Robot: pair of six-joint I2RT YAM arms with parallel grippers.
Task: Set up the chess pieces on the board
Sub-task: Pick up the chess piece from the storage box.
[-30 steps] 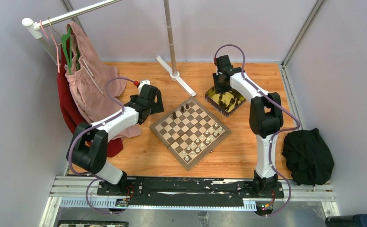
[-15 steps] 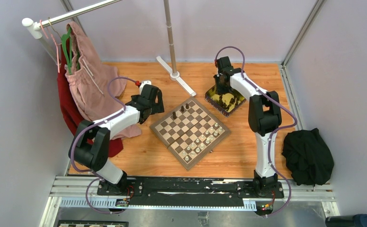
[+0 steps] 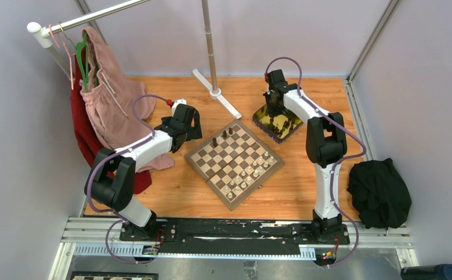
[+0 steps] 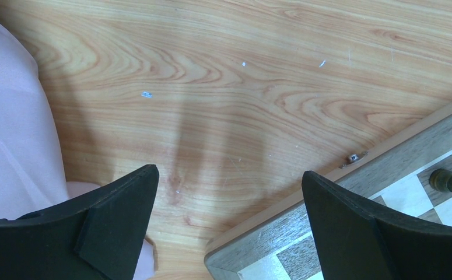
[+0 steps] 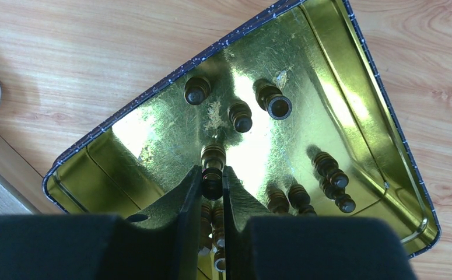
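right wrist, gold tin [image 5: 357, 99], dark chessmen [image 5: 240, 116] inside

The checked board [image 3: 234, 163] and chess pieces [image 3: 214, 142] are brown and cream, the tin [image 5: 351, 87] gold.

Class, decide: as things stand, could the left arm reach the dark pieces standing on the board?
Probably yes. The left gripper hangs open just off the board's edge, with nothing standing between it and the dark pieces.
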